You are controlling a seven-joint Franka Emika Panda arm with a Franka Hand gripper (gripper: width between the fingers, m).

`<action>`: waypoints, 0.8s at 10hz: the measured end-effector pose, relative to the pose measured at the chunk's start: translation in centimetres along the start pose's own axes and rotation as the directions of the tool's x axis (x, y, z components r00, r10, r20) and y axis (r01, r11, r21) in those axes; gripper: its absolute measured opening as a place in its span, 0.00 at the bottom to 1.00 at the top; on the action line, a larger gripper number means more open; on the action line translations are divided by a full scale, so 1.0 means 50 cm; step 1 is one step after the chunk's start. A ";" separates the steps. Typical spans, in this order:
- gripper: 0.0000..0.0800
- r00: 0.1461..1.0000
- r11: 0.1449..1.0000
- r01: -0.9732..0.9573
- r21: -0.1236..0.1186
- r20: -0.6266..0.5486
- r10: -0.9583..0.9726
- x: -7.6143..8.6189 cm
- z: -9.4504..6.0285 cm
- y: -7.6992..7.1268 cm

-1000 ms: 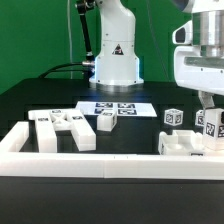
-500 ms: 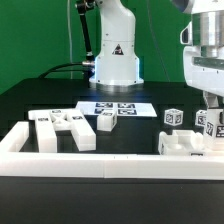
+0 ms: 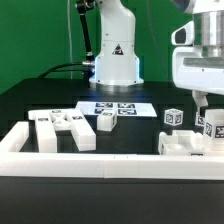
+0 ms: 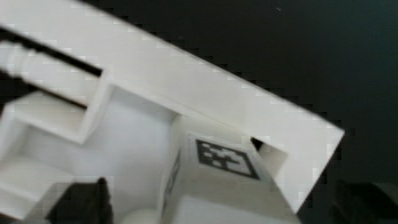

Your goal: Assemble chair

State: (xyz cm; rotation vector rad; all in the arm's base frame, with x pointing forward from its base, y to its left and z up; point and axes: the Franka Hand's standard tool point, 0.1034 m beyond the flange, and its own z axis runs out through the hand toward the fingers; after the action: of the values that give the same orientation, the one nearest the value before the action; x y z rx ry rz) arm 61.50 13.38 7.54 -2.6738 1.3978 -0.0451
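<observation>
The chair's white tagged parts lie in two groups. A partly joined group sits at the exterior view's right, with tagged blocks standing by it. Loose bars and legs lie at the left, and one small tagged piece lies near the middle. My gripper hangs just above the right group. In the wrist view a white bar with a square tag lies between the jaws of the gripper. One dark finger stands apart from that bar, so the gripper is open and holds nothing.
The marker board lies flat in front of the robot base. Long white border rails fence the front and the left side. The black tabletop lies between the two groups of parts.
The gripper has opened wider, and the hand has turned since half a second ago. The parts on the table have not moved.
</observation>
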 end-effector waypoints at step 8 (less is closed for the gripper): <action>0.81 0.711 0.711 0.703 -0.011 0.013 -0.703 0.013 -0.009 -0.002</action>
State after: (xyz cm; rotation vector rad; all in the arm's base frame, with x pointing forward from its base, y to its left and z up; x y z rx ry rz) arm 61.91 12.89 7.95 -3.0337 0.2787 -0.0923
